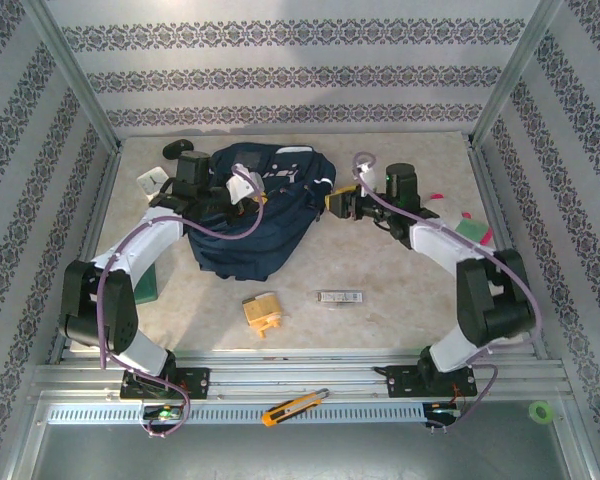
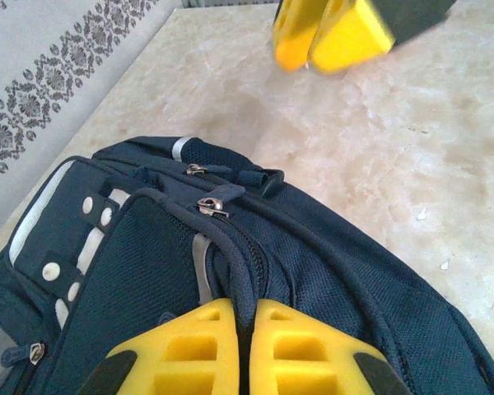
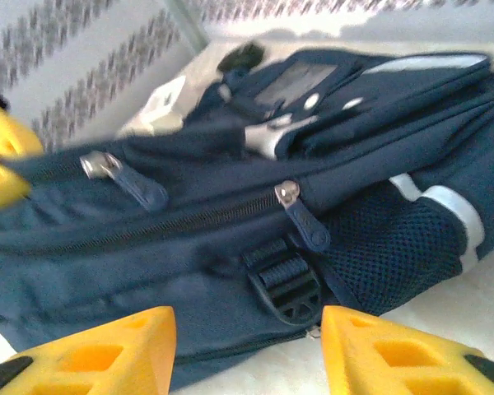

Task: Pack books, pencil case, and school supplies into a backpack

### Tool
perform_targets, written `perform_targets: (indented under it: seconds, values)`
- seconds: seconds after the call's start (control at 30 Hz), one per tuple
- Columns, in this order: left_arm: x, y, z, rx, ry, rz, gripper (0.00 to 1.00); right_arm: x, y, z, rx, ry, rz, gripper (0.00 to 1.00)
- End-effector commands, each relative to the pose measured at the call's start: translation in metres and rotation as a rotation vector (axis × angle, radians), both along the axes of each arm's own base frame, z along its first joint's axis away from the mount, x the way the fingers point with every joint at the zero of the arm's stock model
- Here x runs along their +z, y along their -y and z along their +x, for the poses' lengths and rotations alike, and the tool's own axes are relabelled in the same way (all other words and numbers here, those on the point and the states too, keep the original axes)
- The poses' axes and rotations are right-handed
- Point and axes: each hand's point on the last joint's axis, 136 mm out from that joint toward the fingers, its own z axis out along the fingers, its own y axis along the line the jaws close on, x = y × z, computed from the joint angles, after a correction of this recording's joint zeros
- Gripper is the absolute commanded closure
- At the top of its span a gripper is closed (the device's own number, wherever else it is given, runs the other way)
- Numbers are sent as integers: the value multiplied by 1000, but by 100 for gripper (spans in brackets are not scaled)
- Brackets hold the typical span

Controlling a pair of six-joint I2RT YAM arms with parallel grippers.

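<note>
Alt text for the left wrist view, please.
The yellow left gripper is shut on a zipper seam of the large navy-blue fabric backpack, which lies on the beige marble-look table. The right gripper hovers blurred beyond.

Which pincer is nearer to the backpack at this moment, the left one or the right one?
Left. The left pincer is shut on the backpack, pinching its fabric by a zipper seam. The right pincer is open beside the bag, holding nothing.

Backpack (image 1: 255, 225): matt navy woven cloth, open mesh side panel (image 3: 395, 239), shiny metal zip pulls (image 3: 288, 191), black plastic buckle (image 3: 286, 288). Surface (image 1: 380, 330): smooth, marble-look, slight sheen. Left hand (image 2: 245, 309) fingers (image 2: 193, 354): matt yellow plastic.
</note>
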Motion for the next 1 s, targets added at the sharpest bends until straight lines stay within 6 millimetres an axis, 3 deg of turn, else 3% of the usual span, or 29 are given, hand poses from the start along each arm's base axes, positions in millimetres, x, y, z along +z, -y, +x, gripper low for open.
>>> perform_targets:
  seconds: [0.0, 0.1, 0.27, 0.4, 0.8, 0.9, 0.97]
  values:
    - [56, 10, -14, -101, 157, -108, 100, 5, -12, -3, 290, 268, -87, 53]
    - [54, 9, -15, -103, 155, -97, 100, -10, -14, 10, 342, 249, -130, 53]
    - [56, 9, -15, -106, 165, -95, 100, -12, -22, 25, 414, 161, -130, 51]
    - [58, 10, -14, -110, 175, -100, 100, -27, -29, 32, 415, 99, -221, 48]
    - [69, 14, -13, -131, 187, -139, 100, -49, -48, 34, 504, 31, -348, 50]
    - [68, 14, -12, -123, 189, -135, 100, -47, -51, 34, 520, 35, -342, 60]
    - [66, 11, -7, -96, 191, -121, 100, -42, -51, 35, 519, 44, -328, 78]
